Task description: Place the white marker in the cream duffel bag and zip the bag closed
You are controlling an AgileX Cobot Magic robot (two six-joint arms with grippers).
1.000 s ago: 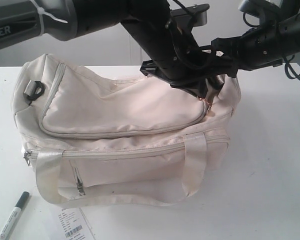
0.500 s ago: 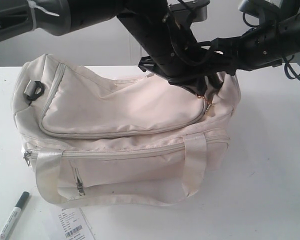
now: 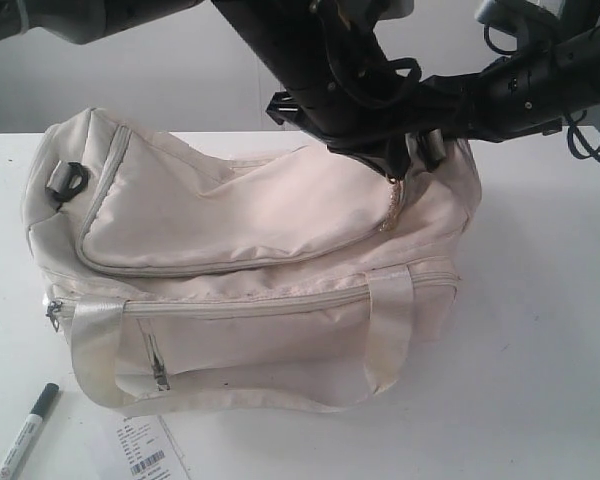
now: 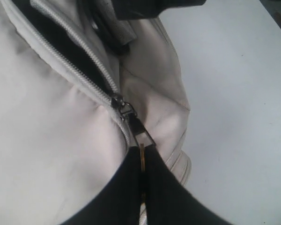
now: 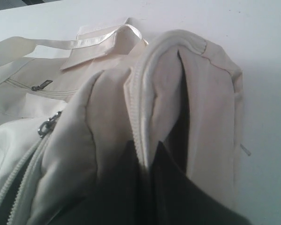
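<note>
The cream duffel bag (image 3: 250, 250) lies across the table. At its right end, my left gripper (image 3: 394, 172) is shut on the gold-edged zipper pull (image 4: 141, 135); the grey slider (image 4: 118, 101) sits just beyond the fingertips (image 4: 131, 161). Past the slider the zipper is parted and shows black lining (image 4: 68, 47). My right gripper (image 3: 437, 148) is shut on the bag's end seam (image 5: 141, 108), pinching the zipper tape. The white marker (image 3: 23, 434) with its dark cap lies on the table at the front left, far from both grippers.
A flat white barcode label (image 3: 147, 449) lies beside the marker. The shiny strap handle (image 3: 110, 350) loops over the bag's front. A black buckle (image 3: 70, 180) sits at the bag's left end. Both arms cross above the bag's right half.
My left gripper is still at the zipper pull. The right gripper has kept its hold.
</note>
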